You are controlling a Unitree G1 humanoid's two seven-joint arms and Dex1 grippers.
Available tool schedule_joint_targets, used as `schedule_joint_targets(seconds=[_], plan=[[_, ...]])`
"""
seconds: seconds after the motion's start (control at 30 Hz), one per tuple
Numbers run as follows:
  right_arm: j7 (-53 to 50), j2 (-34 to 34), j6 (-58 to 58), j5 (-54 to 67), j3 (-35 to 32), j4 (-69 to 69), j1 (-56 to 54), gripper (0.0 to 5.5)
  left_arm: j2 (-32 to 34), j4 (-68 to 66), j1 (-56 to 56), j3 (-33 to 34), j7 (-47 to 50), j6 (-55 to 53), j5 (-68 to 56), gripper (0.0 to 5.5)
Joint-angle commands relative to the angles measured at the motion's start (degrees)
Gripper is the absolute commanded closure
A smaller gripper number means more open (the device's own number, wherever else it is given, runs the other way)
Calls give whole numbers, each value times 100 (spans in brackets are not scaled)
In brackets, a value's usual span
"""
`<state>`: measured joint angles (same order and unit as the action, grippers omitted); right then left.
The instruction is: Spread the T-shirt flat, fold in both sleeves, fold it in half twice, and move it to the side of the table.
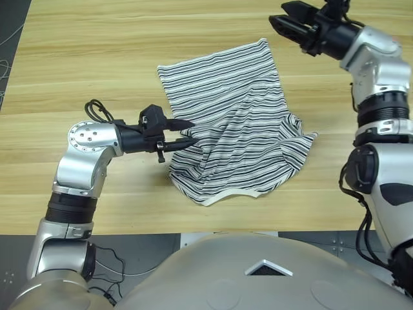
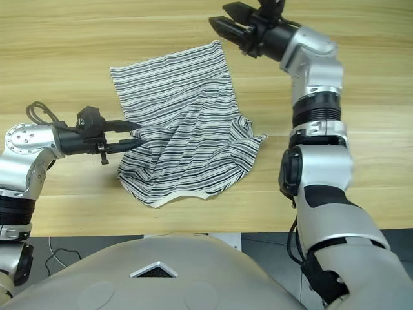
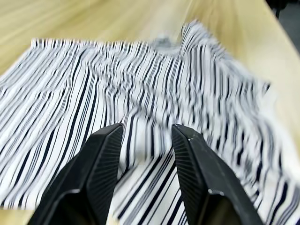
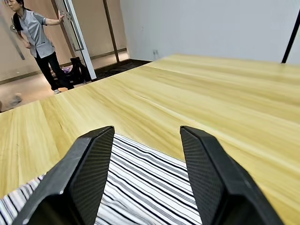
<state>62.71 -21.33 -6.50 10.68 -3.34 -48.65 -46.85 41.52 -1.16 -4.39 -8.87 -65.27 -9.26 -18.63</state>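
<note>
A broad light-wood table (image 1: pixel 77 64) with a plank-grain top carries everything. A soft T-shirt of black-and-white striped knit cloth (image 1: pixel 239 123) is spread over the middle of it, reaching toward the near edge. The far half is laid fairly flat. The near half is bunched into ridges and loose folds, and one flap is turned out toward the right edge.

The cloth is judged light and limp. It would sag and drag when lifted, and it may slide on the smooth wood, so it is best taken by a hem, a corner or a raised fold. A pinch on a flat part would catch little.

The left gripper (image 1: pixel 193 131) is held low at the shirt's left border, with its fingers moderately parted over a raised fold and not closed on it. The right gripper (image 1: pixel 277 13) is held above the shirt's far right corner, well short of the far edge of the table. Its fingers are partly open and nothing is held.
</note>
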Motion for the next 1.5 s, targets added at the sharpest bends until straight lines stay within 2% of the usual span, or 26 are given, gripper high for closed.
schedule_joint_targets(seconds=[0.03, 0.23, 0.47, 0.7, 0.97, 1.13, 1.5], plan=[[586, -622, 920, -631, 576, 1, 558, 291, 146, -609, -217, -130, -148, 446, 513, 356], [1630, -862, 969, -361, 685, 366, 930, 291, -167, -1172, -222, -306, -129, 804, 806, 356], [2130, -1050, 722, -340, 905, 990, 1383, 291, -277, -1438, 212, -577, -123, 1074, 1068, 356], [2038, -1188, 709, -439, 1082, 1349, 1614, 291, 326, -1700, 819, -827, 52, 1701, 1793, 356], [1912, -1185, 522, -340, 1105, 1745, 1860, 291, 953, -1188, 1684, -151, 429, 1939, 1358, 356], [1835, -1189, 446, -322, 1097, 1904, 1975, 291, 1085, -694, 2440, 323, 520, 1865, 1013, 356], [1660, -1273, 580, -480, 1205, 1860, 1990, 291, 1275, 910, 3659, 835, 382, 1352, 360, 356]])
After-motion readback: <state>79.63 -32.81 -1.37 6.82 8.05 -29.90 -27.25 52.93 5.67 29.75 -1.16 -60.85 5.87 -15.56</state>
